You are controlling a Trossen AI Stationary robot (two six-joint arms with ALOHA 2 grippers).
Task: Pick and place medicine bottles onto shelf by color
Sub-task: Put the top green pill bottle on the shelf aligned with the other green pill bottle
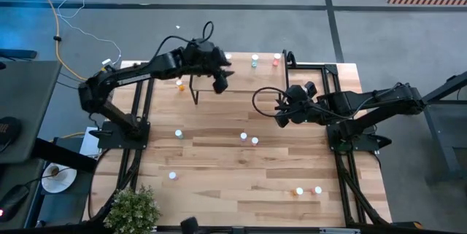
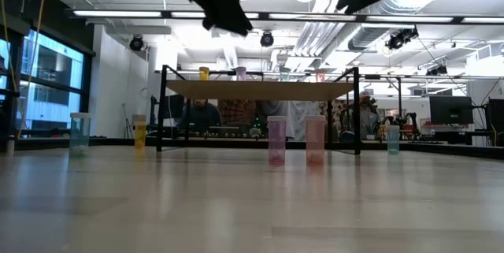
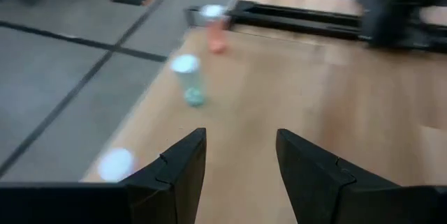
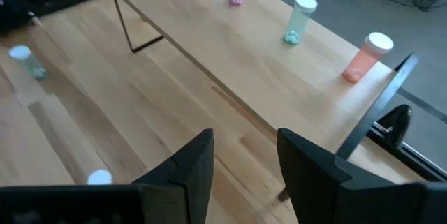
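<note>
Right gripper (image 4: 241,165) apart, empty; left gripper (image 3: 237,165) likewise (over shelf (image 4: 230,63)): descending could topple bottles (image 4: 300,18).

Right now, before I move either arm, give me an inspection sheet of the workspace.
Surface: wooden tabletop, bare between bottles.
Job's things: shelf carries a teal bottle and a red bottle, among others; loose bottles on the tabletop, including two pink ones.
Clutter: potted plant at the table edge.
Grippers: left gripper and right gripper open, empty, raised.
Cables: orange cable on the floor.
Surroundings: people beyond the table.
</note>
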